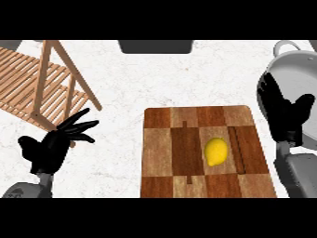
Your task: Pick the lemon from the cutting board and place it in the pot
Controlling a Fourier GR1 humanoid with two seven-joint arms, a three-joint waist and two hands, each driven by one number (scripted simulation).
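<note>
Your yellow oval lemon (216, 152) on the checkered wooden cutting board (181, 153), right robot hand (282, 111) spread wide over the grey metal pot (310, 83), left robot hand (56, 142) splayed, holding nothing, above the white marble surface (168, 79).

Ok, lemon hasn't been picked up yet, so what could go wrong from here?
1. The lemon lies loose on the cutting board; being rounded, it might roll away when fingers close on it.
2. The right hand is open, overlapping the pot in the view, so it may knock the rim when it moves.
3. The pot runs off the right edge of the view, so the drop could be hard to check.
</note>
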